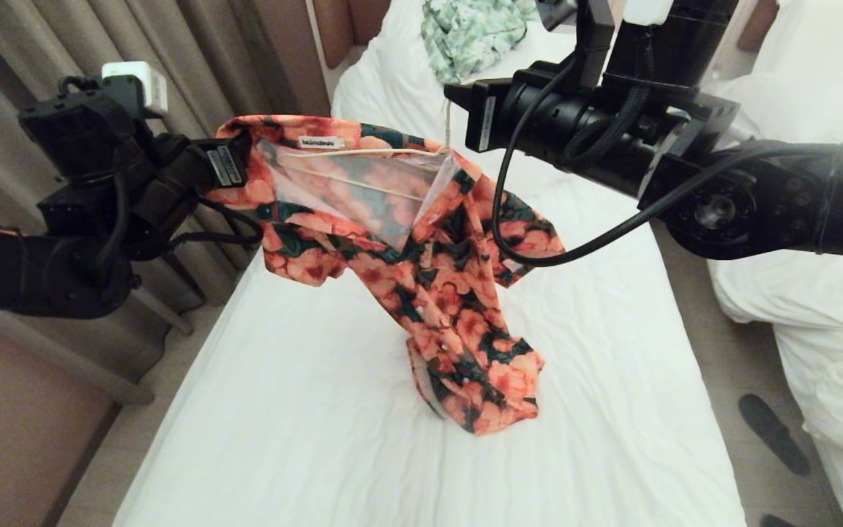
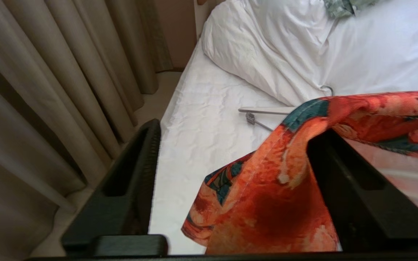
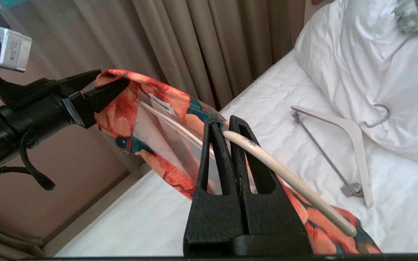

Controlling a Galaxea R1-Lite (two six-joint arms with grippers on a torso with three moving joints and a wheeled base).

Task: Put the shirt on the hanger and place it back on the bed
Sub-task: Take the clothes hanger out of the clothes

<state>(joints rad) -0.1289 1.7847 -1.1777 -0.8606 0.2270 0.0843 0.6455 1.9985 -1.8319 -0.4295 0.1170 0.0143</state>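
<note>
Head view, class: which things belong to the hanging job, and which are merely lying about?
Job:
shirt
hanger
bed
left claw
right claw

Lying about:
green-and-white garment
second hanger
pillow

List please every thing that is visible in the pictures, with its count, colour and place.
shirt: one, orange-pink flowers on dark green, held up over the bed, lower end touching the sheet
hanger: one, cream-white, inside the shirt
bed: one, white sheet, below the shirt
pillow: one, white, head of the bed
second hanger: one, grey-white, beside the pillow
patterned garment: one, green-white, on the pillow
second bed: one, white, right
curtain: beige, left
left gripper: black, fingers open at the shirt's shoulder
right gripper: black, fingers shut on the hanger
</note>
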